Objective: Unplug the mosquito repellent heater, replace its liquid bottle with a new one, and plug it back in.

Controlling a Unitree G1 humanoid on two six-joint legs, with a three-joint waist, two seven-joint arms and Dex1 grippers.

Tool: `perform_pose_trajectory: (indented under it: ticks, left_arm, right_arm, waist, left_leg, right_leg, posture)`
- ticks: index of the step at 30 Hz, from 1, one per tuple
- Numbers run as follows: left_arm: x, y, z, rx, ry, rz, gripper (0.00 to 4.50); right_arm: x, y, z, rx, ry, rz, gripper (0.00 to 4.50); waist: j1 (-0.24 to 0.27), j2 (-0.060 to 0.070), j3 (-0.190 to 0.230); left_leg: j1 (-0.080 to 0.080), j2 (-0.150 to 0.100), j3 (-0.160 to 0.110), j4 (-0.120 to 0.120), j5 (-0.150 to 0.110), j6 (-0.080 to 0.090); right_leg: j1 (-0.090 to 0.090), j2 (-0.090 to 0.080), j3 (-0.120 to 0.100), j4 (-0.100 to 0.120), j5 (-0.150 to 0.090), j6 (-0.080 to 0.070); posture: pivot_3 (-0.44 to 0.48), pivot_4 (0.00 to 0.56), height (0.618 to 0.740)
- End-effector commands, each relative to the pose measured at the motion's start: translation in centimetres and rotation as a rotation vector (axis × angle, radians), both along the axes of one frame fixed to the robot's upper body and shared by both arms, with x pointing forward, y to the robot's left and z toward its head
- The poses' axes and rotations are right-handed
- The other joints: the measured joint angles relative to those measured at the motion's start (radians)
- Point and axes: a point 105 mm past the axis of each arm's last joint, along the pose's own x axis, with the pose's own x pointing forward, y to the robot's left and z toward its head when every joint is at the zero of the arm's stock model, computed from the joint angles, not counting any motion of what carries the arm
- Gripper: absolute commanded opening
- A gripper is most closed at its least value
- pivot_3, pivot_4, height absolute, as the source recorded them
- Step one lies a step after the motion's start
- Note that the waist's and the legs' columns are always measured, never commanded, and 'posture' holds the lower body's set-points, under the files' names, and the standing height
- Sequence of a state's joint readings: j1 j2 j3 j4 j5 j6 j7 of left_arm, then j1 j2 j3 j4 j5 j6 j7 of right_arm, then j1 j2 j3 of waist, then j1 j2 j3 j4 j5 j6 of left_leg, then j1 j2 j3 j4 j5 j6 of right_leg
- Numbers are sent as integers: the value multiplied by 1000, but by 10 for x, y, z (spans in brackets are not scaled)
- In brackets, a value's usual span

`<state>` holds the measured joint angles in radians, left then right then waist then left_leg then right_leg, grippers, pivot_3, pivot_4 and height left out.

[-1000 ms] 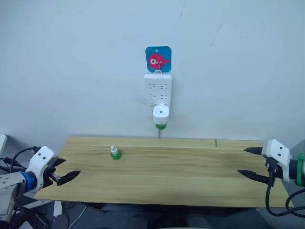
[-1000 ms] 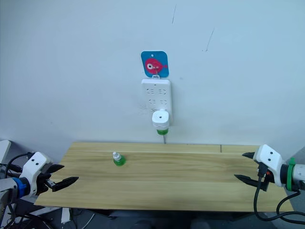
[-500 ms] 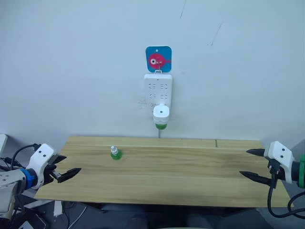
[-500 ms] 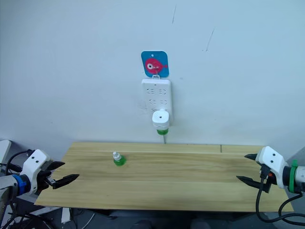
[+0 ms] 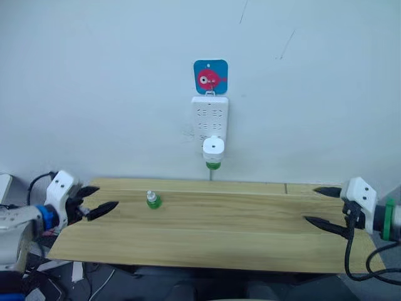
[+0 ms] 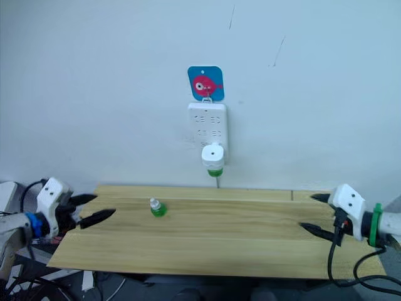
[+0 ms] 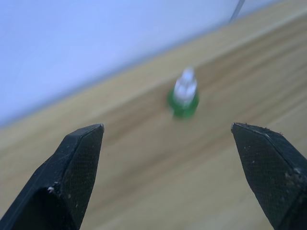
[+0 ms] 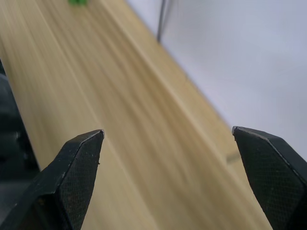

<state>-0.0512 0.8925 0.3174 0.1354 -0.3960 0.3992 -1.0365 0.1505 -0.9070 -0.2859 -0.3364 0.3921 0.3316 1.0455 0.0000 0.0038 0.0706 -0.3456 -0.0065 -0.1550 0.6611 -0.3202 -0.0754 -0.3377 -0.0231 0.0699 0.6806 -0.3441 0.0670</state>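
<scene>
Left eye view has me right at the start of this one, far as I can judge — the mosquito repellent heater (image 5: 213,148) is plugged into the bottom of the white power strip (image 5: 210,118) on the wall, above the desk's (image 5: 207,241) back edge, with the liquid bottle (image 5: 213,165) screwed in underneath it, just a green stub poking out. I can't make out how much liquid is in it. The new one (image 5: 152,200) stands upright on the desk toward the back-left, white cap on, and the left wrist view looks straight at it between the fingers; green through the lower body, but no fill level I'd swear to. My left gripper (image 5: 95,201) hangs at the left edge with its fingers spread wide and nothing in them, near the capped bottle but not touching it. Right gripper (image 5: 324,207) is over the right edge, also wide open and empty — well apart from everything. So step one, the unplug, isn't done yet. Next move as I see it: bring one claw up to the heater, pinch its rounded body, and pull straight out from the wall so the prongs don't bind.
</scene>
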Motion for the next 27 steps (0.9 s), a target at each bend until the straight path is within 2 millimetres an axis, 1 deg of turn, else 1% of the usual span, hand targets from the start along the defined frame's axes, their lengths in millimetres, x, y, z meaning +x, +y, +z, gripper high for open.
perform_pose_trajectory:
  ticks: [1,4,8,11,14,17,18,19,20,22,25,27]
  left_arm:
    - [16,-35,28,-55,-77,-107,4496]
    - [27,-55,43,-73,-104,-177,4496]
    - [40,-73,59,-105,-140,-228,4496]
    - [45,-84,66,-131,-150,-264,4496]
    - [48,-93,69,-153,-145,-302,4496]
    - [53,-95,67,-150,-142,-307,3966]
    - [55,-96,67,-151,-139,-309,3631]
    - [56,-97,66,-158,-134,-318,3439]
    - [57,-98,65,-156,-131,-320,3062]
    - [60,-99,63,-146,-125,-329,2480]
    - [68,-99,62,-130,-146,-321,2480]
    - [77,-100,65,-129,-173,-307,2480]
  right_arm:
    - [1,25,30,75,-87,34,4500]
    - [-4,40,42,122,-112,42,4500]
    - [-10,50,55,209,-119,0,4500]
    - [-16,54,60,249,-108,-21,4500]
    - [-24,56,59,247,-98,-27,4500]
    - [-26,56,59,243,-100,-34,4500]
    - [-27,57,60,245,-102,-36,4500]
    - [-27,57,60,248,-105,-37,4500]
    - [-28,59,60,252,-107,-38,4500]
    - [-31,62,61,260,-109,-38,4500]
    - [-35,67,62,273,-112,-38,4500]
    - [-36,70,62,279,-113,-38,4500]
  waist:
    - [-1,-1,5]
    - [-6,-1,15]
    - [-21,-1,25]
    - [-34,-3,36]
    - [-49,-2,49]
    - [-62,-3,63]
    - [-66,-4,66]
    - [-70,-3,70]
    - [-75,-4,75]
    - [-85,-5,82]
    - [-91,-6,93]
    - [-91,-7,97]
  left_leg:
    - [0,0,0,0,0,0]
    - [-1,0,-1,0,0,0]
    - [-2,0,0,0,0,0]
    - [-2,0,0,0,0,0]
    - [-2,0,0,0,0,0]
    - [-2,0,0,0,0,0]
    - [-2,0,0,0,0,0]
    - [-2,0,0,1,0,0]
    - [-2,0,0,1,0,0]
    - [-3,0,0,1,0,0]
    - [-4,0,0,0,0,0]
    - [-7,0,0,1,0,0]
  right_leg:
    - [0,0,0,0,0,0]
    - [-1,0,-1,0,0,0]
    - [-1,0,0,0,0,0]
    - [-1,0,0,0,0,0]
    - [-1,0,0,0,0,0]
    - [-2,0,0,0,0,0]
    - [-2,0,0,0,0,0]
    - [-2,0,0,0,0,0]
    - [-2,0,0,0,0,0]
    - [-2,0,0,0,0,0]
    - [-4,0,0,1,0,0]
    - [-7,0,0,1,0,0]
  posture:
    - [-1,70,740]
    - [-36,85,740]
    - [-63,98,740]
    - [-96,114,740]
    - [-123,128,740]
    - [-139,139,740]
    - [-143,142,740]
    - [-149,147,740]
    - [-159,154,740]
    - [-170,164,740]
    - [-182,173,740]
    - [-190,179,740]
